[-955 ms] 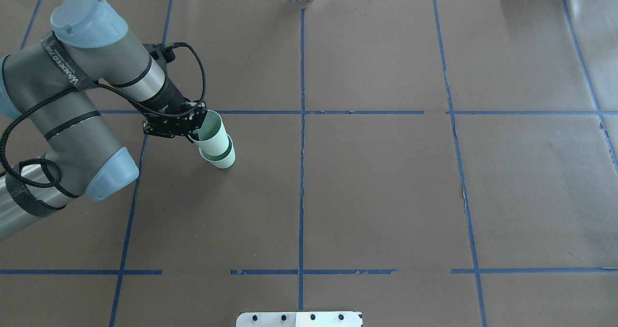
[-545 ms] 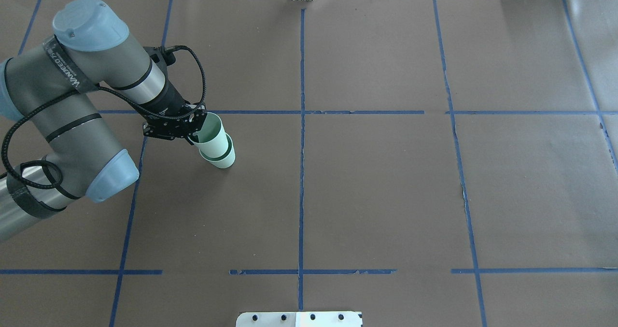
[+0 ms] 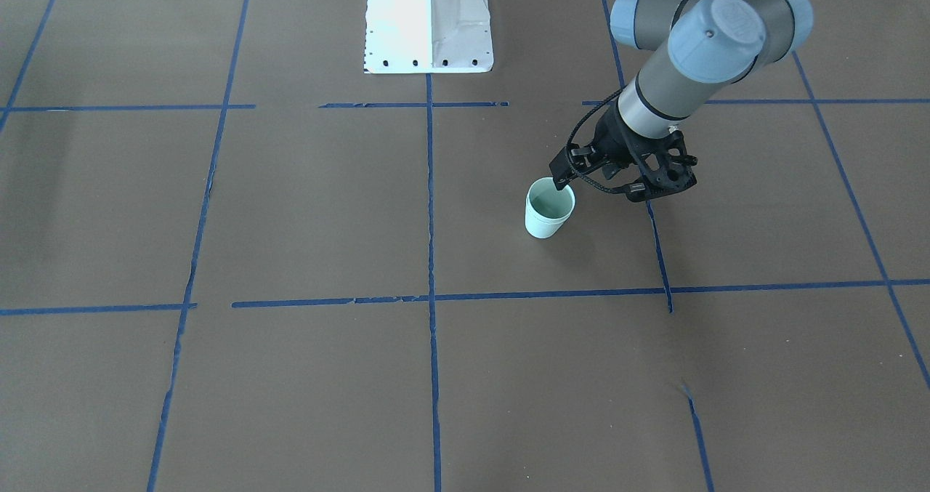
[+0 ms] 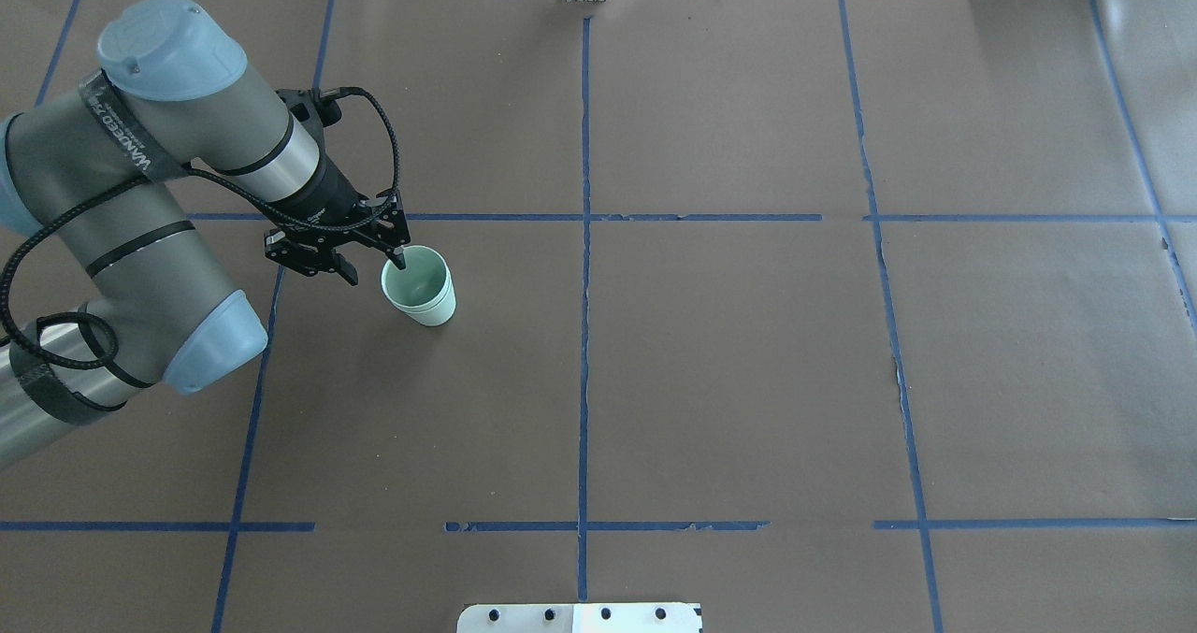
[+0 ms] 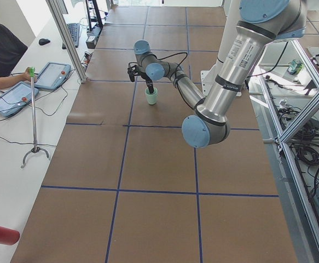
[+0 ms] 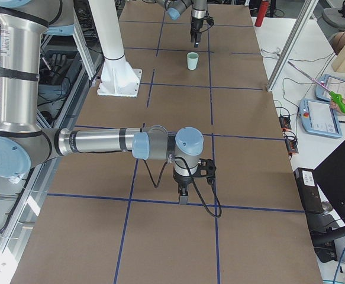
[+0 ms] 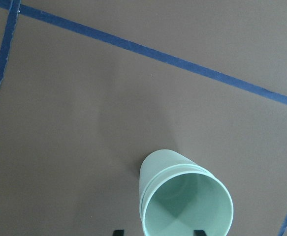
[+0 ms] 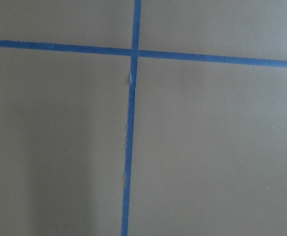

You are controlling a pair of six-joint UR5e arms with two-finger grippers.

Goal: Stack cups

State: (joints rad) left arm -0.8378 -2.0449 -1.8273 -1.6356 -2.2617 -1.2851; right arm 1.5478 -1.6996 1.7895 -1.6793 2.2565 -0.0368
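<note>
left gripper (image 4: 374, 266) wide open, holding nothing. It hangs above the mint-green cups (image 4: 425, 289), both fingers clear of the rim. The cups are nested, upright on the brown paper (image 4: 729, 371), near a blue tape line (image 4: 486, 217). right gripper (image 6: 183, 198) hangs above the table, well apart; can't tell its opening.

One cup (image 7: 188, 209) sits inside the other (image 7: 144, 183), both upright on the table (image 4: 748, 381), in its left half. The left gripper (image 4: 374, 268) hangs just left of them, above their rim. The right gripper (image 6: 183, 195) is well apart, over the table's right end.
</note>
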